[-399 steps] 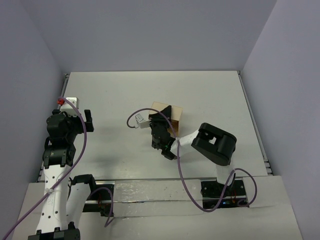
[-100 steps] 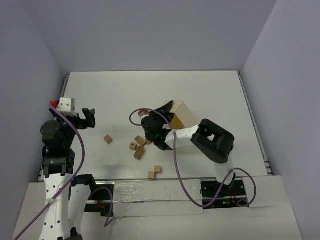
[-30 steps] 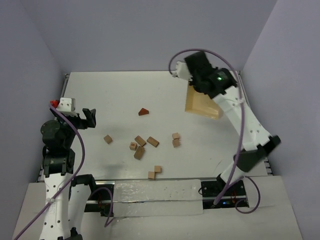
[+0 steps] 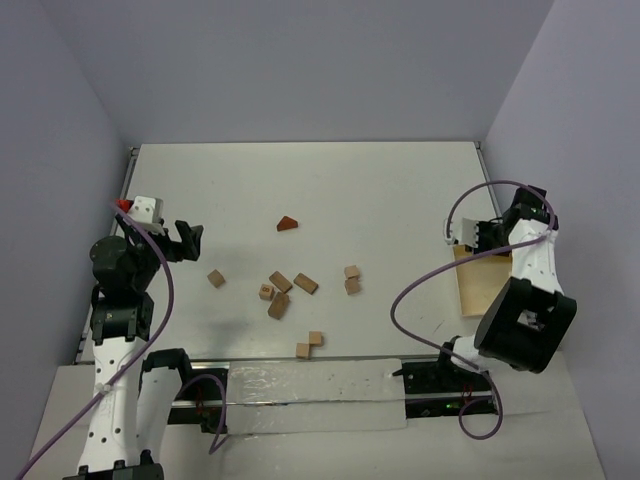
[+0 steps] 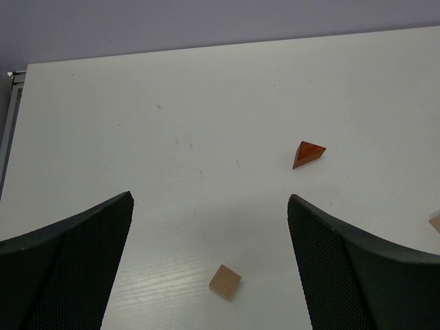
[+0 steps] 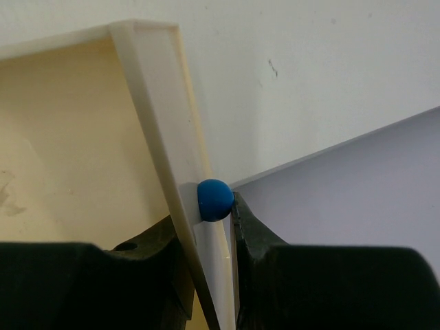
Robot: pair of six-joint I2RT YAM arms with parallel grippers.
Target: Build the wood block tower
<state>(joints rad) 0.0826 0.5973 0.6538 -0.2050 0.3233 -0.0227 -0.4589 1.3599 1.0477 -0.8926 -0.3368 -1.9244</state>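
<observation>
No stacked tower shows; the wood blocks lie loose on the white table (image 4: 400, 190). A reddish-brown wedge (image 4: 287, 223) (image 5: 307, 153) sits farthest back. A single tan cube (image 4: 215, 278) (image 5: 225, 281) lies below and to the right of my open left gripper (image 4: 183, 240) (image 5: 210, 199), which holds nothing. Several tan bricks (image 4: 280, 293) cluster in the middle, a pair (image 4: 351, 279) lies right of them, and another pair (image 4: 309, 345) is nearest the arms. My right gripper (image 4: 484, 240) (image 6: 206, 230) is shut on the wall of the pale wooden tray (image 4: 478, 285) (image 6: 155, 96), beside a blue knob (image 6: 214, 199).
The tray is held at the table's right edge, close to the right arm's base (image 4: 520, 330). Grey walls enclose the table at the back and sides. A metal rail (image 4: 300, 385) runs along the near edge.
The right arm has swung the tray from high at the back right down to the table's right edge. The left gripper has shifted slightly. The blocks have not moved.
</observation>
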